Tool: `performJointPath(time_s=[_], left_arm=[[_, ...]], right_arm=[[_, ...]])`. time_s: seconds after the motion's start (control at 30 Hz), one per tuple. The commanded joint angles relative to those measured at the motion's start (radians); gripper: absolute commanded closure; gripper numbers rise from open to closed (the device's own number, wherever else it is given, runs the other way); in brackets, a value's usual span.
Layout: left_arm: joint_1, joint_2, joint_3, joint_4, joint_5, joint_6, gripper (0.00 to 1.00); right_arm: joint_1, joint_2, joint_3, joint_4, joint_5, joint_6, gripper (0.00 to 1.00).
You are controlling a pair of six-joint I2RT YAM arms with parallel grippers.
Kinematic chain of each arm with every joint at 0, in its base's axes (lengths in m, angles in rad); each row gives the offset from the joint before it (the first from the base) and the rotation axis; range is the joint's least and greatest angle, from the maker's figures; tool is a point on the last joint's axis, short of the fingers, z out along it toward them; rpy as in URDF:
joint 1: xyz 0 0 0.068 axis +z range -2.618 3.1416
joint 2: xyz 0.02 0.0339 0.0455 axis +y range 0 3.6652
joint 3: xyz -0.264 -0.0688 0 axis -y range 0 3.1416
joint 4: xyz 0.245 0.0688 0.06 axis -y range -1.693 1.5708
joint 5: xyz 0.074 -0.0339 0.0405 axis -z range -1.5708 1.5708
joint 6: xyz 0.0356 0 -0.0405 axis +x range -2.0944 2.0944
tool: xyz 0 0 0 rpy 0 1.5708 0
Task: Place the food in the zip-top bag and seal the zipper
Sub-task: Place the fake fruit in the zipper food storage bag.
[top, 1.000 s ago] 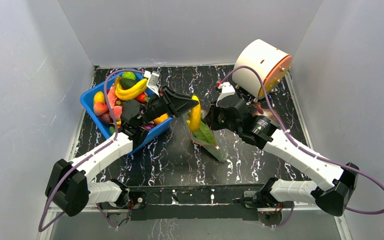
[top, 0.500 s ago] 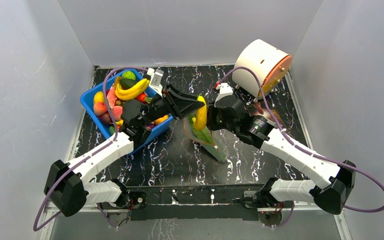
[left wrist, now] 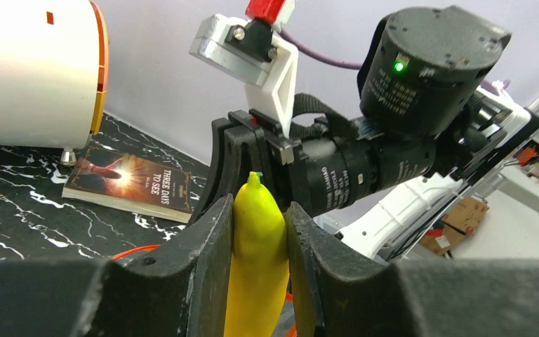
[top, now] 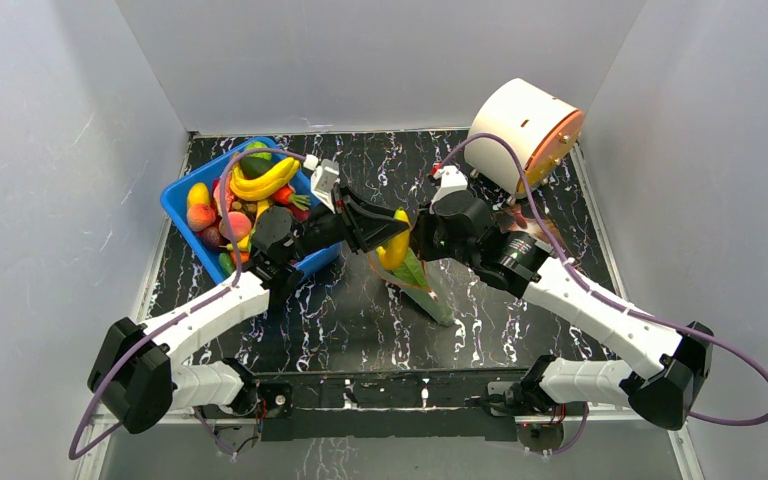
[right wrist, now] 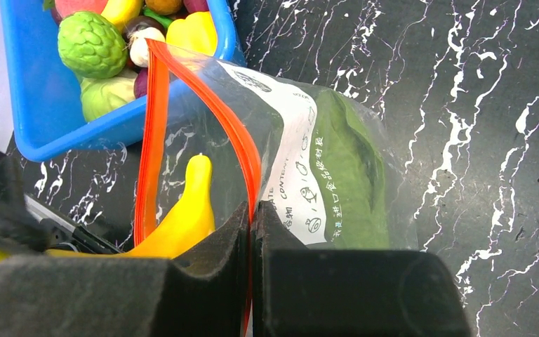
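My left gripper (top: pixel 388 232) (left wrist: pixel 260 205) is shut on a yellow banana (left wrist: pixel 256 260) (top: pixel 397 243) and holds it upright at the mouth of the zip-top bag (top: pixel 426 287) (right wrist: pixel 302 161). In the right wrist view the banana's (right wrist: pixel 182 210) lower end reaches into the opening. My right gripper (right wrist: pixel 250 208) (top: pixel 422 240) is shut on one lip of the red-orange zipper (right wrist: pixel 203 95) and keeps the mouth spread. Green lettuce (right wrist: pixel 351 161) lies inside the bag. More food (top: pixel 260 180) fills the blue basket (top: pixel 175 205) to the left.
A white drum with an orange end (top: pixel 520 125) stands at the back right. A book (left wrist: pixel 133 179) lies on the table beside it, under the right arm. Grey walls close in three sides. The basket's corner (right wrist: pixel 35 112) sits close to the bag's mouth.
My left gripper has carried the banana slightly sideways and lower at the bag's mouth. The right gripper has kept its hold on the zipper, shifting only slightly.
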Motion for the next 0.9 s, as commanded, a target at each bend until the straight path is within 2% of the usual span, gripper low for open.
performJointPath(time_s=[0.0,0.2,0.4,0.53,0.7,0.87], left_arm=[[-0.003,-0.01,-0.017,0.099,0.037,0.123,0.84],[-0.008,-0.006,-0.085,0.171,0.083,0.206,0.83],[-0.011,-0.006,-0.069,0.033,0.102,0.298,0.78],[-0.011,-0.017,-0.071,-0.001,0.105,0.329,0.72],[-0.013,-0.039,-0.066,-0.077,0.112,0.368,0.54],[-0.013,-0.085,-0.074,-0.136,0.09,0.411,0.49]], right_arm=[[-0.002,-0.036,0.022,0.056,-0.004,0.006,1.0],[-0.002,-0.041,0.03,0.058,-0.014,0.009,1.0],[-0.002,-0.045,0.036,0.059,-0.02,0.011,1.0],[-0.002,-0.045,0.039,0.059,-0.018,0.014,1.0],[-0.003,-0.045,0.042,0.059,-0.017,0.014,1.0],[-0.002,-0.043,0.044,0.058,-0.017,0.013,1.0]])
